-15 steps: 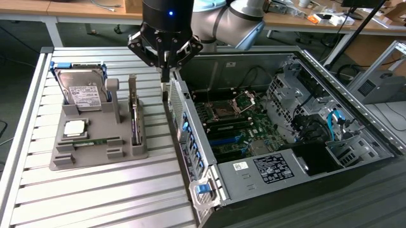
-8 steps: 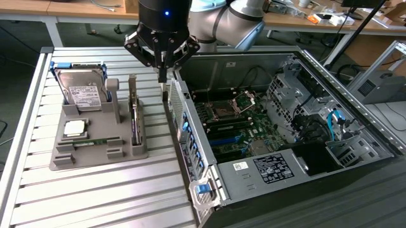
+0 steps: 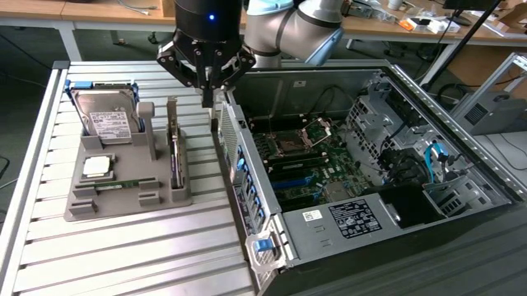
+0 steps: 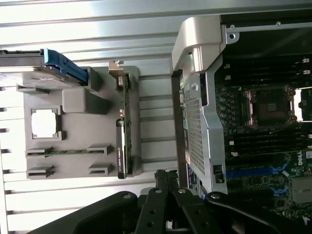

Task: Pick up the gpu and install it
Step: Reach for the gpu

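The gpu (image 3: 174,147) is a thin dark card standing edge-on in a slot of the grey holder (image 3: 123,202), with its silvery bracket at the far end. The wrist view has the gpu (image 4: 123,134) as a narrow dark strip along the holder's (image 4: 78,105) side. My gripper (image 3: 212,98) hangs a little to the exterior view's right of the card, over the gap between the holder and the open computer case (image 3: 247,185). Its fingers (image 4: 165,183) are shut together with nothing between them.
On the holder stand a silver hard drive (image 3: 107,117), a square processor chip (image 3: 97,165) and a green memory stick (image 3: 123,183). The case's motherboard (image 3: 300,154) lies exposed, with blue slots and cables. A slatted metal table (image 3: 123,259) carries everything.
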You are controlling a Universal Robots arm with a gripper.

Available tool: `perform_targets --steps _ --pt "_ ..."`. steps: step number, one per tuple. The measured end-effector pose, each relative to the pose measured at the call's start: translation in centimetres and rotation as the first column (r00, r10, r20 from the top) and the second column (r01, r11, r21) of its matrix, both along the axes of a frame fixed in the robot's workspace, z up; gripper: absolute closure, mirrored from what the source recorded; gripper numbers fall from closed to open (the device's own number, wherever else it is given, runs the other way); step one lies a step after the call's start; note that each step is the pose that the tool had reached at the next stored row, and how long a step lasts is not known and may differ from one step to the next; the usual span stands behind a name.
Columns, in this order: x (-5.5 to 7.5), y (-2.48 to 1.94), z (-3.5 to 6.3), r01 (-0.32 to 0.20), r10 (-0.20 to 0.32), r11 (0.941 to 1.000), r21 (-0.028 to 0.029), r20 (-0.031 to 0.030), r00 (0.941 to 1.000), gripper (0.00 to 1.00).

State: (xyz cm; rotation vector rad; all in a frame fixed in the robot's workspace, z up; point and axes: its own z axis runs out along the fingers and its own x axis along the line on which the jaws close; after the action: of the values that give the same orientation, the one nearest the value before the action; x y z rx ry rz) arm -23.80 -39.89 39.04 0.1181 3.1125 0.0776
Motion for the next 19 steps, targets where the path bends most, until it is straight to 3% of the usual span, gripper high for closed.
perform_targets --steps 19 --pt "-1.1 0.00 -0.05 0.000 0.000 1.0000 0.0000 0.0000 1.0000 0.89"
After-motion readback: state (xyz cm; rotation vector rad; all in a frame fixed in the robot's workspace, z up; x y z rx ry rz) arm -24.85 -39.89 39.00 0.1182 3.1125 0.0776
